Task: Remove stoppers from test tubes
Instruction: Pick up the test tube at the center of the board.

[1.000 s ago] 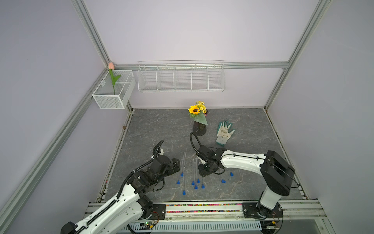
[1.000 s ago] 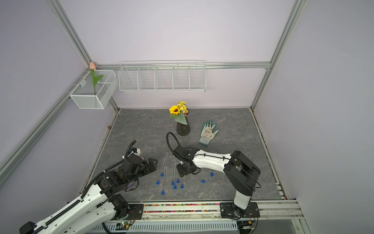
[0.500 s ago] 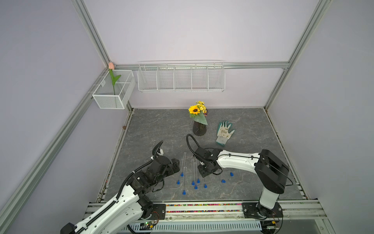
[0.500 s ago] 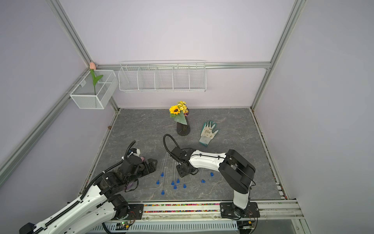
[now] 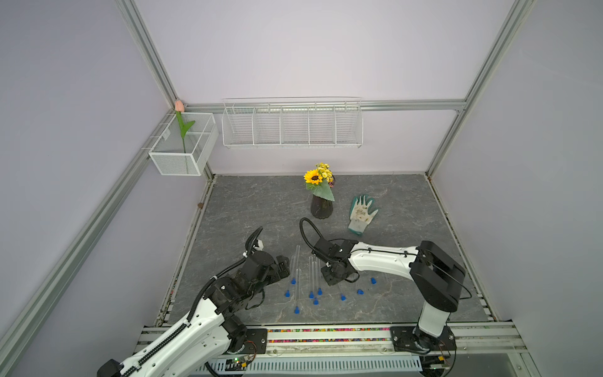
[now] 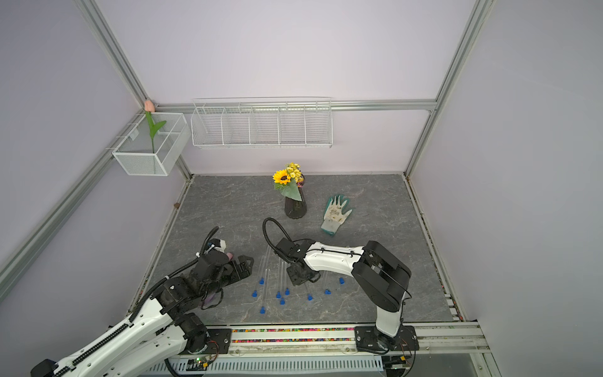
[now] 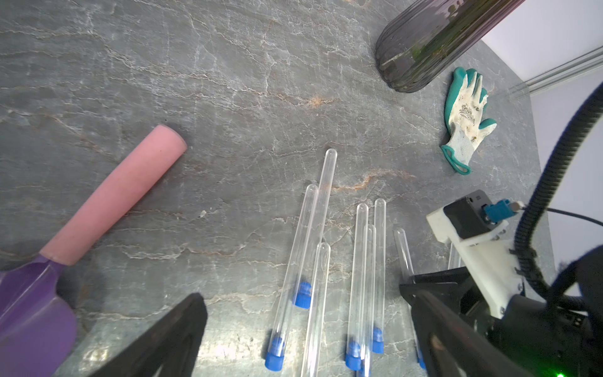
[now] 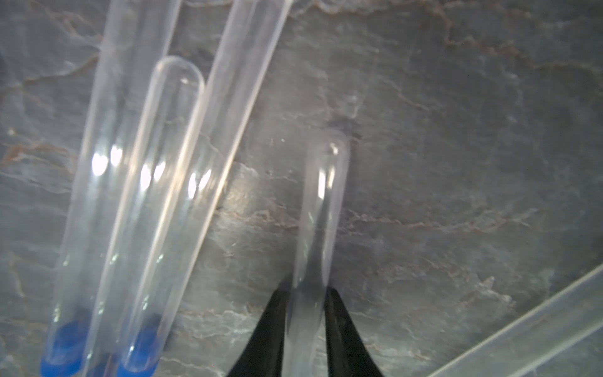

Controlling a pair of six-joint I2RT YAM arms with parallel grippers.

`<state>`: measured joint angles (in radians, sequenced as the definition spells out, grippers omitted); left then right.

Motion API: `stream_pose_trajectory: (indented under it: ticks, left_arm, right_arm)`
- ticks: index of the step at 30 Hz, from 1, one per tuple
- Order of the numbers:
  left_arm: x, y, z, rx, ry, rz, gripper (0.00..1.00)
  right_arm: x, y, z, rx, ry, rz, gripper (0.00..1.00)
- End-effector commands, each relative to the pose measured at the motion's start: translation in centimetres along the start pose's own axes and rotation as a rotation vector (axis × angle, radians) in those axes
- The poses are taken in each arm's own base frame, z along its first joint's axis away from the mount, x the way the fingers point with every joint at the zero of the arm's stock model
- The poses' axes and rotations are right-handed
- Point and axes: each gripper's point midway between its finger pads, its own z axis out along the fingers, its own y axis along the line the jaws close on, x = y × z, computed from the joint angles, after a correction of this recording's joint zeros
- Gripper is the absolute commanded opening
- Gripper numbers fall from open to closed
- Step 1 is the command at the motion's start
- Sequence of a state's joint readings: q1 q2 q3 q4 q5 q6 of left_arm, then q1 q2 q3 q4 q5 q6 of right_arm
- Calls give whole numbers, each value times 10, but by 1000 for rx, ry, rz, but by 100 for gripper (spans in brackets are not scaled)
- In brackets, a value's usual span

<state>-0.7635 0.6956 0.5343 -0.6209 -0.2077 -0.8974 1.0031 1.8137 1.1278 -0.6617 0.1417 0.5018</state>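
Right gripper (image 8: pixel 306 292) is seen clamped on one test tube (image 8: pixel 321 212), a black finger pressed to either side of the glass, low over the table (image 5: pixel 261 209). Left gripper (image 7: pixel 300 293) is spread wide with nothing held in it, poised just beside the tubes on the side of the left edge. The other test tubes (image 5: pixel 298 287) are laid flat close to the near edge, about midway along it, pointed at the far edge. Three are packed just beside the gripped one, and another is angled across on its opposite side. Blue stoppers (image 5: pixel 296 309) are seen plugged in the near ends of several tubes. Whether the two further stoppers (image 5: pixel 373 280) toward the right edge are loose cannot be told. A purple scoop (image 7: pixel 111 196) with a pink handle is laid beside the left arm. Farther back, a dark vase (image 5: pixel 321 209) of sunflowers and a work glove (image 5: pixel 360 215) are set well apart from the tubes. The table is dark grey, veined like stone. White wire baskets (image 5: pixel 292 125) are hung on the lilac back wall.
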Motion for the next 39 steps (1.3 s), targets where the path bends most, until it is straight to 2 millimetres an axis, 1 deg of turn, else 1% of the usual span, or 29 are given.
stream_pose_trajectory:
  ticks: [1,8,13,15,20,22,30,32,33,34,37,39]
  left_arm:
    - [-1,2,-3,-7,0,-8,100]
    - [-2,-1,-2,-9,8,-5,100]
    - [-2,-7,4,5,12,6,100]
    - [-1,-13,10,21,32,18,100]
    - [0,-36,19,67,86,85,100]
    - [0,-46,22,93,105,110,100]
    - [-1,-78,28,217,130,151,100]
    - [1,-84,30,240,141,156,100]
    - [3,-88,32,258,154,163,100]
    - [4,-93,33,278,168,171,100]
    - [9,-105,37,319,209,185,100]
    - [10,-108,39,322,223,187,100]
  right_arm:
    - [4,-2,-5,-2,4,19,22]
    - [-4,-3,-15,-30,-35,36,20]
    - [-11,-4,-29,-73,-99,32,19]
    - [-15,-5,-36,-94,-131,31,19]
    - [-24,5,-50,-216,-204,5,19]
    - [-27,3,-53,-241,-221,6,19]
    - [-32,-15,-64,-358,-272,71,18]
    - [-33,-17,-67,-392,-286,83,18]
    - [-37,-17,-73,-414,-307,90,18]
    - [-31,-19,-68,-429,-294,102,18]
    - [-33,-21,-73,-488,-311,127,18]
    - [-34,-22,-77,-520,-320,134,18]
